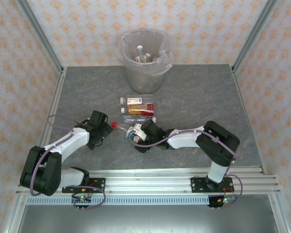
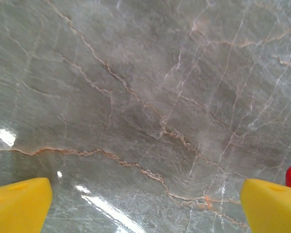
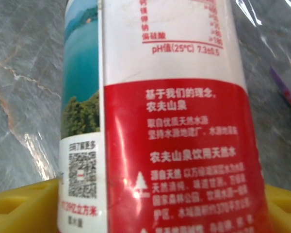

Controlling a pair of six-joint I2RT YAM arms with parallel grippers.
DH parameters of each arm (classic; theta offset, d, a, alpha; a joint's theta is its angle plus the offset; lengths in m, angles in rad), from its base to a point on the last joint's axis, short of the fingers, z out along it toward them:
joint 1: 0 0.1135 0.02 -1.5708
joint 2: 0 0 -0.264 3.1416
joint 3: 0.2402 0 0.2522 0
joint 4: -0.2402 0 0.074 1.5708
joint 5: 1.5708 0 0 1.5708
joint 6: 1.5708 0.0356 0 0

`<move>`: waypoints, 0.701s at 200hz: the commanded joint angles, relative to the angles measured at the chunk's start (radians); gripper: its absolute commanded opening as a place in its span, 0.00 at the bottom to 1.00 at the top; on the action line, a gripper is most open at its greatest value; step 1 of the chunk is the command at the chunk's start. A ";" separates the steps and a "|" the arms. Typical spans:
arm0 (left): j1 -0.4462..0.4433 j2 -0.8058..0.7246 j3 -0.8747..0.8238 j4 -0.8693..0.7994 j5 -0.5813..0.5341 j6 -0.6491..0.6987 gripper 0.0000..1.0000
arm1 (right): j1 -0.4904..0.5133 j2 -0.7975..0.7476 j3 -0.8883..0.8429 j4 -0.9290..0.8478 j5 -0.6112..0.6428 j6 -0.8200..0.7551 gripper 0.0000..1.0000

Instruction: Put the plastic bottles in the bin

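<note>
In the top view, three plastic bottles lie side by side at mid-frame just above the right gripper (image 1: 134, 133): a red-and-white-labelled bottle (image 1: 138, 101), an amber-labelled bottle (image 1: 138, 110) and a clear bottle (image 1: 138, 118), all lengthwise left to right. The bin (image 1: 144, 80) stands beyond them at top centre with more bottles (image 1: 141, 57) inside. The right gripper pinches the held bottle (image 3: 174, 145) across its body, its long axis roughly left to right, its red cap (image 1: 114, 124) pointing left toward the left gripper (image 1: 105, 130), whose yellow fingers (image 2: 19, 204) are spread wide over the grey stone table (image 2: 136, 97). The held bottle's red-and-white label shows a lake scene, a QR code, "农夫山泉" and "pH值(25°C) 7.3±0.5".
</note>
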 commanded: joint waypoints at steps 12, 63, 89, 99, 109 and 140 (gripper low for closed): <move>-0.012 0.018 0.014 0.014 -0.002 -0.018 1.00 | 0.000 0.057 0.049 0.062 0.074 -0.041 0.79; -0.027 0.061 0.034 0.027 0.011 -0.015 1.00 | 0.003 0.125 0.125 0.074 -0.004 -0.093 0.88; -0.034 0.061 0.035 0.024 0.008 -0.017 1.00 | 0.003 0.140 0.144 0.081 0.026 -0.051 0.74; -0.034 0.058 0.033 0.023 0.006 -0.018 1.00 | 0.003 0.132 0.134 0.081 0.032 -0.043 0.68; -0.034 0.054 0.033 0.014 -0.002 -0.015 1.00 | 0.003 0.114 0.116 0.089 0.032 -0.042 0.64; -0.034 0.008 0.031 0.001 -0.044 -0.017 1.00 | 0.003 0.056 0.064 0.102 0.007 -0.052 0.50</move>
